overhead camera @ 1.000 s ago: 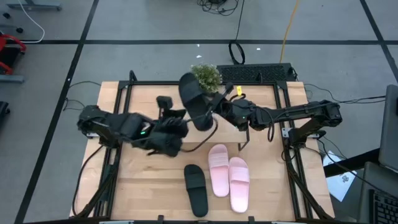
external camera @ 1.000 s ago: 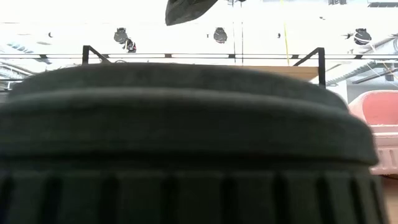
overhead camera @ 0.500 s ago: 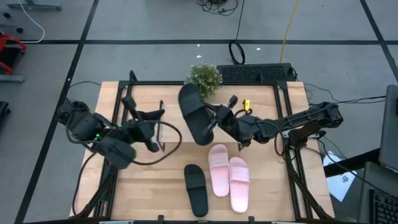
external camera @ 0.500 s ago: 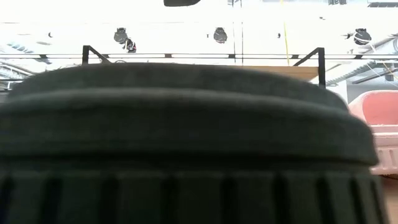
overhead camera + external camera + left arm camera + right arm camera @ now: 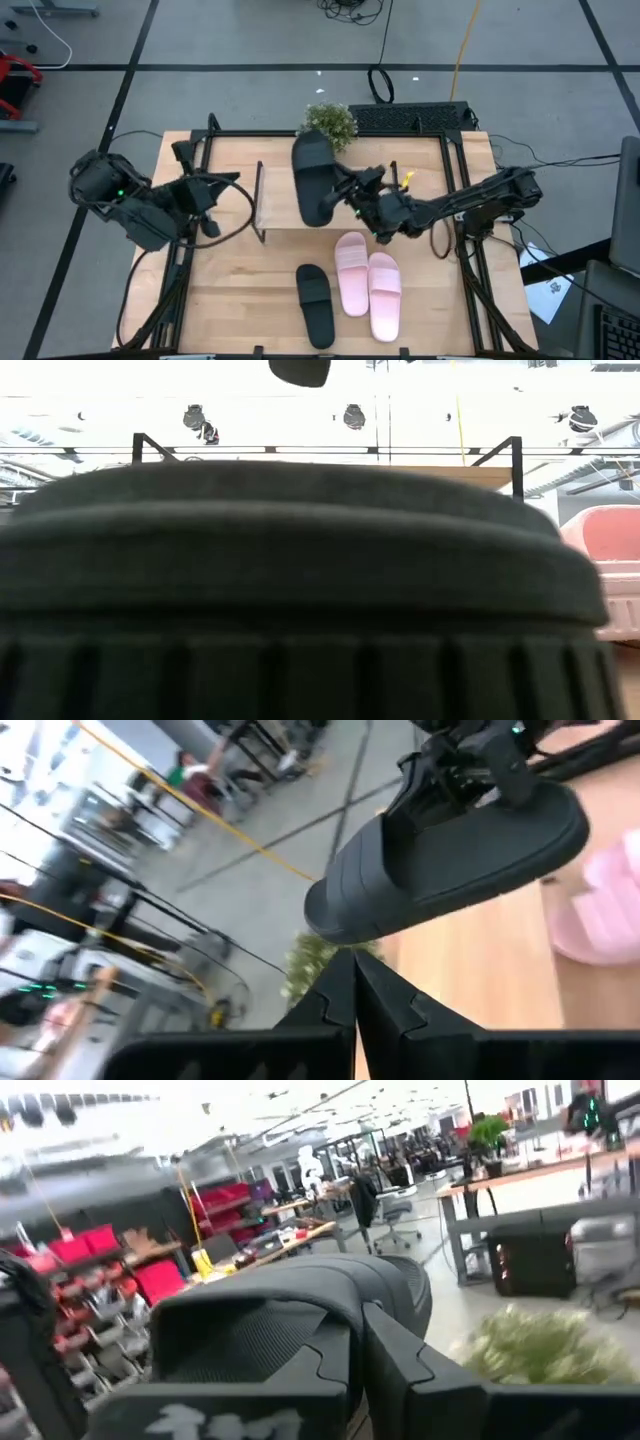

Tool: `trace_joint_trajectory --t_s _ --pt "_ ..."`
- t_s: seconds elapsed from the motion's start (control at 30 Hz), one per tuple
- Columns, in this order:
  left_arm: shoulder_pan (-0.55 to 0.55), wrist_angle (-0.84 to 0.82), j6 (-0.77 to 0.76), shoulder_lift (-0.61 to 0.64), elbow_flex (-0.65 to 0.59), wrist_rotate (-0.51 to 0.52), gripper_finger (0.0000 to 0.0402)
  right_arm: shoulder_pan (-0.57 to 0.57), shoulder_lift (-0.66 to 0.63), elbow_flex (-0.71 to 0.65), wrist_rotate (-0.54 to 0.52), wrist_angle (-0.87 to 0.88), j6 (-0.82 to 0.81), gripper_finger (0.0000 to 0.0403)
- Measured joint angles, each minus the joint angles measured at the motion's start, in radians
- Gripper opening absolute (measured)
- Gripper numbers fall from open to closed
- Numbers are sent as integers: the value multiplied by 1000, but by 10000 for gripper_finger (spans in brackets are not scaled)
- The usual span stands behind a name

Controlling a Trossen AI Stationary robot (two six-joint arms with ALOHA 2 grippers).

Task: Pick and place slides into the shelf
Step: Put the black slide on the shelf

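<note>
right claw carries black slide over the shelf; left claw has let go and pulled back

right claw (image 5: 345,190) is pinched on one matte black open-toe slide sandal (image 5: 313,180), holding it in the air above the back half of the counter (image 5: 230,300). in the right wrist view the sole of this slide sits squeezed between the two dark fingers (image 5: 400,1380).

change over the last second: left claw (image 5: 215,195) was right beside the carried slide, then drew away to the left side of the counter. its fingers are now pressed together on nothing, tips meeting in the left wrist view. so the slide now hangs from the right claw alone.

low shelf with light wood top board and thin black metal legs (image 5: 258,200) is partly hidden under the arms; the carried slide is above it, not resting on it as far as i can tell.

other slides: second black slide (image 5: 316,305) flat on the counter at the front, pale pink pair (image 5: 367,285) just beside it on the right, the two pink ones touching.

judgement: one slide in transit, none placed yet; three still to pick. next move calls for lowering onto the board.
</note>
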State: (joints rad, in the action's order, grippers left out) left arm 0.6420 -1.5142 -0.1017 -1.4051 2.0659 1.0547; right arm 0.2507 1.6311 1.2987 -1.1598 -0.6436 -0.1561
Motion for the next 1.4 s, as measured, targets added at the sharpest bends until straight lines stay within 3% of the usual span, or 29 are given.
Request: trace_joint_trajectory --t_s 0.1,0.2,0.43,0.6,0.77,0.87,1.2,1.4 --pt "7 -55 -55 26 0 -46 9 2 94 29 -28 -149 18 3" --pt "9 -55 -70 56 0 -108 15 -1 196 156 -42 -167 83 2" --pt "9 -57 -108 123 0 -201 8 0 422 571 -166 67 272 1" --pt "9 -57 -129 165 0 -255 6 -1 536 742 -206 168 311 1" --pt "9 -57 -158 192 0 -272 16 0 575 752 -306 180 339 1" --pt "9 -57 -159 200 0 -273 16 -1 578 752 -306 184 351 1" --pt "9 -57 -139 202 0 -279 6 -23 577 695 -144 342 200 1" --pt "9 -57 -138 202 0 -279 18 -44 577 658 -145 342 159 1"
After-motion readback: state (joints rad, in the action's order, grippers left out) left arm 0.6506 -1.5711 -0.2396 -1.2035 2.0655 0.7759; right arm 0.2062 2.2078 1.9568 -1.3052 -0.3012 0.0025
